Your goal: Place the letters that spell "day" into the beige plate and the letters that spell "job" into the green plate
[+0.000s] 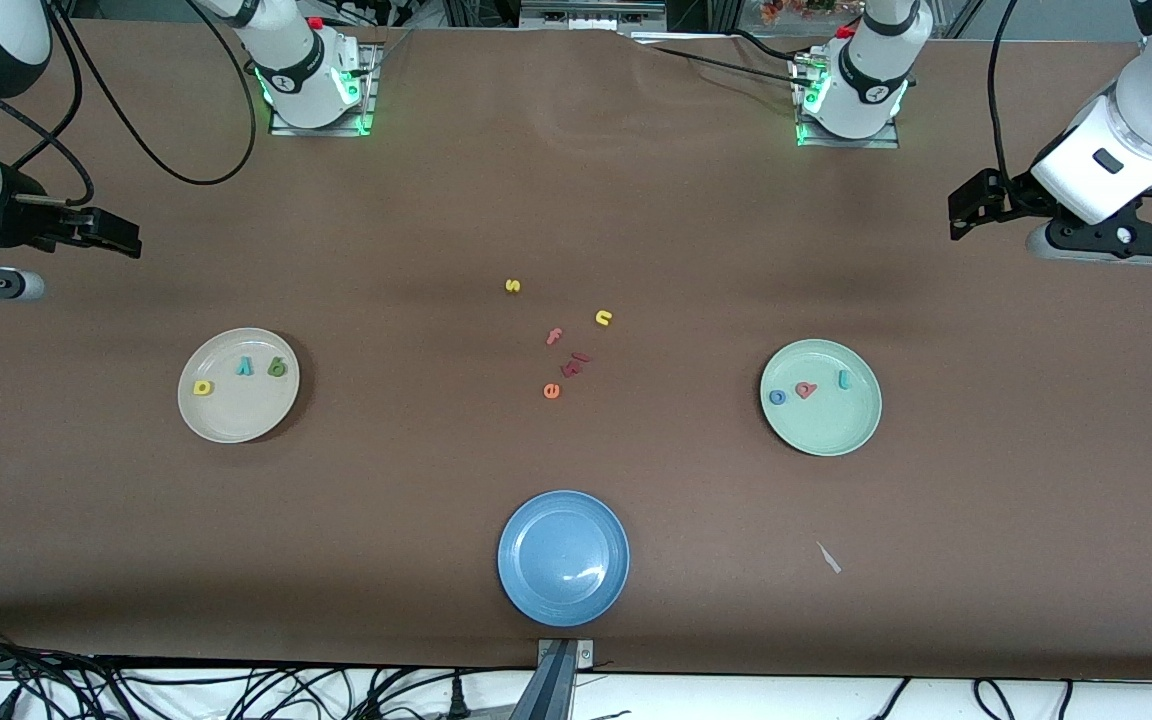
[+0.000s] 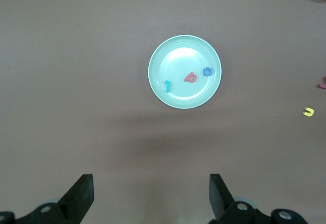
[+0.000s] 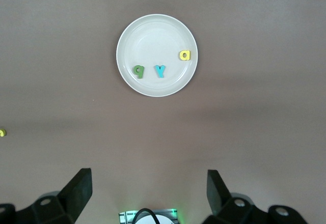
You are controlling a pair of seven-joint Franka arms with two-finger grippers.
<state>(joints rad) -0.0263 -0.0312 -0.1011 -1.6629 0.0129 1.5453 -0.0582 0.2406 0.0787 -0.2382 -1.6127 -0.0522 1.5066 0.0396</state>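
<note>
The beige plate (image 1: 236,420) (image 3: 153,33) lies toward the right arm's end of the table and holds the yellow "a" (image 1: 202,387), teal "y" (image 1: 245,367) and green "d" (image 1: 278,367). Toward the left arm's end, the green plate (image 1: 826,432) (image 2: 178,53) holds the blue "o" (image 1: 777,397), red-pink "b" (image 1: 806,390) and teal "j" (image 1: 844,379). My right gripper (image 1: 121,235) (image 3: 149,178) hangs open and empty above the table, off to the side of the beige plate. My left gripper (image 1: 961,207) (image 2: 151,183) hangs open and empty the same way by the green plate.
A blue plate (image 1: 563,600) sits nearest the front camera, mid-table. Loose letters lie in the table's middle: yellow "s" (image 1: 512,286), yellow "n" (image 1: 604,318), orange "f" (image 1: 554,336), a dark red piece (image 1: 576,362), orange "e" (image 1: 551,391). A white scrap (image 1: 828,558) lies nearer the camera than the green plate.
</note>
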